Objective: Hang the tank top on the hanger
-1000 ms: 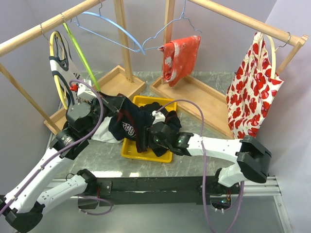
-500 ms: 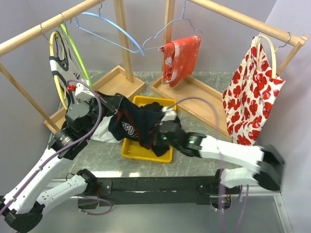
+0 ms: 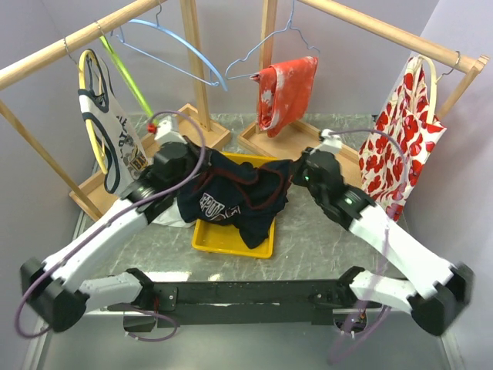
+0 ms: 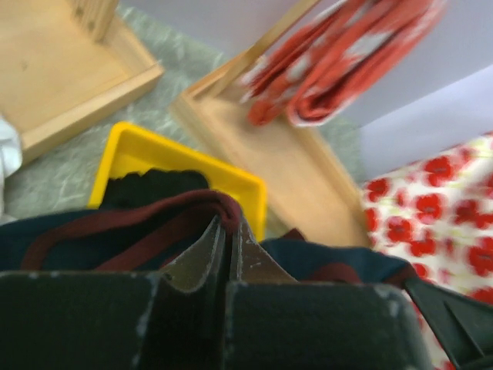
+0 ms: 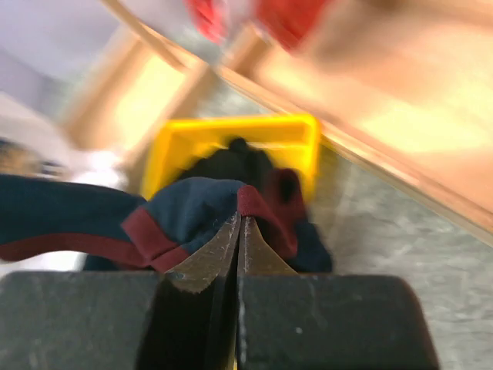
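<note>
The grey tabletop [image 3: 323, 239] shows open surface right of the tray and along its near edge. Wooden rails [image 3: 385, 32] run overhead at the back and both sides. The tank top [image 3: 231, 196], dark navy with red trim and white lettering, hangs bunched between both arms over the yellow tray [image 3: 223, 240], its lower folds sagging into it. The hanger [image 3: 127, 77], thin and lime green, hangs from the left rail, apart from the garment. The left end effector [image 4: 229, 231] is pressed together on a red-trimmed edge. The right end effector [image 5: 237, 231] likewise pinches red trim.
</note>
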